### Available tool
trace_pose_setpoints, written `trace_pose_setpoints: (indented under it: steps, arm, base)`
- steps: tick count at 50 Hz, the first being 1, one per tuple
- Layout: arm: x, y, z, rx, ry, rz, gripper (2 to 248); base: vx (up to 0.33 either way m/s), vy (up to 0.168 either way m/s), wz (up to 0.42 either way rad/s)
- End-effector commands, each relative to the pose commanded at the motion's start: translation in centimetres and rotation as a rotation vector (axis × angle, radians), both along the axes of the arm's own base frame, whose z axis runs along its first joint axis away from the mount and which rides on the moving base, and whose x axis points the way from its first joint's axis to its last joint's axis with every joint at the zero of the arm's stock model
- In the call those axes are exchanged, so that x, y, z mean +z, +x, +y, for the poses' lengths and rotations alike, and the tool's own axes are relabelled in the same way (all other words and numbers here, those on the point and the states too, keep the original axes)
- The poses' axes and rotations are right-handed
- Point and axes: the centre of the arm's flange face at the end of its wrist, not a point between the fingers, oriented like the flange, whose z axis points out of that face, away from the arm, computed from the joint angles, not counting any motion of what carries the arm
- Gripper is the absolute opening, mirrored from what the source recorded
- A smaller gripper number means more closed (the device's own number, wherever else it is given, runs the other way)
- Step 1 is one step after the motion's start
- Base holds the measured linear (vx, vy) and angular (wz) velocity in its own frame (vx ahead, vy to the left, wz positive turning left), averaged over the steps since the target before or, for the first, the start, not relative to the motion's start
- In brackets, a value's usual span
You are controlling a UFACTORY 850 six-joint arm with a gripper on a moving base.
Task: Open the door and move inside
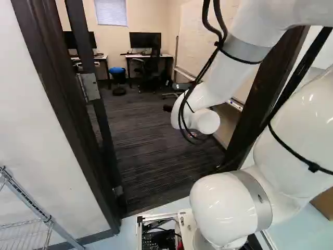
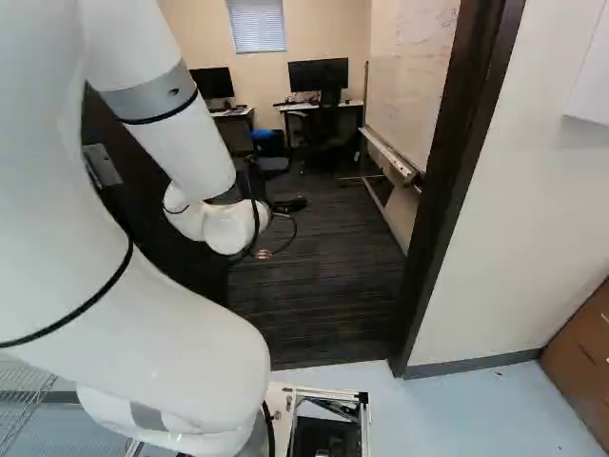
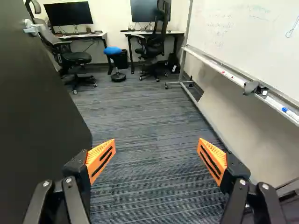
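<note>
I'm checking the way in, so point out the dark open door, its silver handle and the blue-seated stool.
Dark flat door [image 3: 37, 126]: wrist view, on its broad face.
Silver metal door handle [image 3: 32, 29]: wrist view, on its lever.
Low stool with round blue seat [image 3: 113, 50]: wrist view, on the seat.

Striped dark carpet [image 3: 145, 121], cream walls, a whiteboard [image 3: 252, 32], and what looks like a blinded window [image 2: 257, 25].
</note>
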Motion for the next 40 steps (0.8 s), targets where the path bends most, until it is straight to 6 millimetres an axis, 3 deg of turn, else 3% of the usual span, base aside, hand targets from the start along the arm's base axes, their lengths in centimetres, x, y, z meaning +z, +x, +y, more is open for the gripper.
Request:
trace_pose_setpoints:
  steps: [20, 40]
  arm:
    - [-1.1, -3.5, -0.8, -0.011, -0.006, -0.005, 247]
    - [-1.8, -5.4, -1.1, -0.017, -0.010, -0.007, 247]
  base:
    - [0.000, 0.000, 0.000]
    - [0.000, 0.000, 0.000]
